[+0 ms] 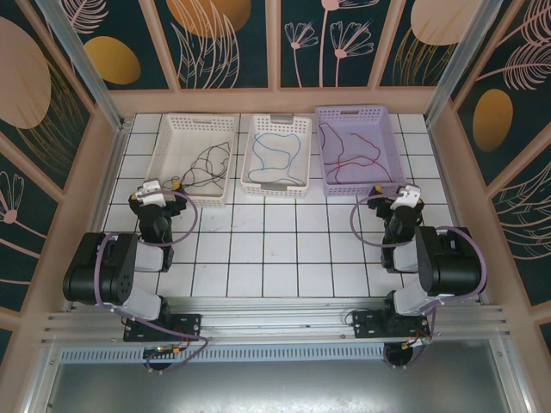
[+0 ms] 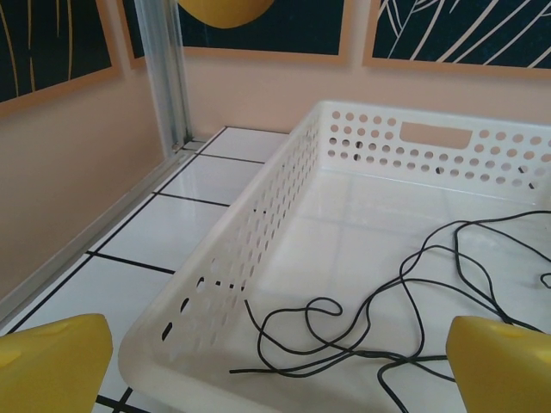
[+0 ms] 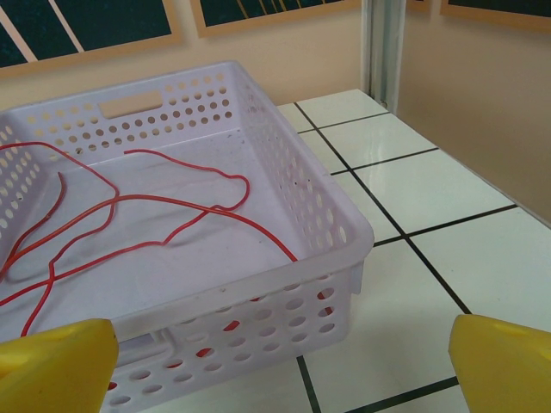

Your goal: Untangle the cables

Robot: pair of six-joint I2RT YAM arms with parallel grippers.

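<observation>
You're driving a left arm (image 1: 103, 274) and a right arm (image 1: 448, 258) that are wearing chunky black joint housings, with pale grey links between them. Lilac cables (image 1: 191, 219) are looping along each arm. White caps (image 1: 153, 191) are showing at the wrists, black plates (image 1: 164, 327) are sitting under the bases, and yellow fingertips (image 2: 52, 361) are glowing up close.

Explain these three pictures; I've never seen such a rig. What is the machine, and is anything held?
Two robot arms sit at the near edge of a tiled table. One picture looks down from above; the other two come from wrist cameras, yellow fingertips at the bottom corners. Three baskets stand at the far side: a black cable in the left basket, a blue cable in the middle basket, a red cable in the lilac basket. The left gripper and right gripper are open, holding nothing.
</observation>
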